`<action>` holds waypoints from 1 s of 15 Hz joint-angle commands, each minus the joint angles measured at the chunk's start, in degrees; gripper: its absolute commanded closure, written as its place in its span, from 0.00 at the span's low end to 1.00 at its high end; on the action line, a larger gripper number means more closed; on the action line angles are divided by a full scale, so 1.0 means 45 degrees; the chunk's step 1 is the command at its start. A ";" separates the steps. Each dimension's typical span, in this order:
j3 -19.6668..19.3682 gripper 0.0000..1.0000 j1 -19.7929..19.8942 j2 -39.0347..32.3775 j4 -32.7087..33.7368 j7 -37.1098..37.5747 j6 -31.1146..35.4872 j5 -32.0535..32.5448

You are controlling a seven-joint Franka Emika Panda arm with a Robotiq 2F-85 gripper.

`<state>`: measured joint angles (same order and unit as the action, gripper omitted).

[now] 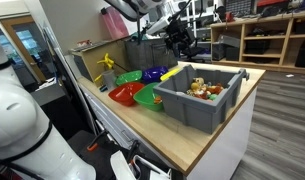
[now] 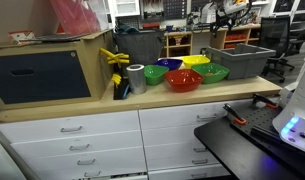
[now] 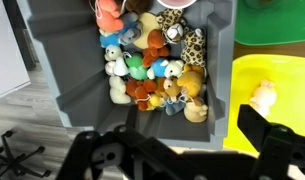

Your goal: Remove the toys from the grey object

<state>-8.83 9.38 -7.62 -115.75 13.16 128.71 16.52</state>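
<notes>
The grey bin [image 1: 195,110] stands on the wooden counter and also shows in an exterior view [image 2: 242,62]. The wrist view looks down into the bin [image 3: 72,70]. A pile of small toys [image 3: 152,60], orange, tan, white, teal and spotted, lies on its floor. They show as a yellow and red heap in an exterior view [image 1: 203,88]. One pale toy [image 3: 262,96] lies in the yellow bowl [image 3: 282,120] beside the bin. My gripper [image 3: 172,135] is open and empty. It hangs above the bin's wall next to the yellow bowl [image 1: 179,42].
Purple [image 1: 127,76], yellow [image 1: 157,73], red [image 1: 123,95] and green [image 1: 148,97] bowls sit beside the bin. A metal can [image 2: 137,77] and a yellow object [image 2: 117,60] stand near a dark cabinet [image 2: 42,75]. The counter's edge [image 1: 207,150] is close to the bin.
</notes>
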 commanded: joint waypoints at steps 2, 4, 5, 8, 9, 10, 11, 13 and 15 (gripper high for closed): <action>-0.0657 0.00 0.0087 -0.1389 0.1616 0.0770 -0.0625 -0.0100; -0.0976 0.00 0.0151 -0.1958 0.2030 0.1106 -0.0623 -0.0015; -0.1116 0.00 0.0165 -0.2213 0.2223 0.1267 -0.0638 0.0022; -0.1466 0.00 0.0182 -0.2966 0.2682 0.1535 -0.0706 0.0015; -0.1561 0.00 0.0167 -0.3185 0.2804 0.1672 -0.0753 0.0015; -0.1628 0.00 0.0182 -0.3471 0.2907 0.1695 -0.0742 -0.0010; -0.1688 0.00 0.0168 -0.3695 0.3005 0.1797 -0.0756 -0.0018; -0.1715 0.00 0.0166 -0.4200 0.3202 0.1843 -0.0803 -0.0159; -0.1660 0.00 0.0164 -0.4654 0.3485 0.1937 -0.0980 -0.0396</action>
<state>-16.26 10.46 -25.27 -103.78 20.70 127.37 16.49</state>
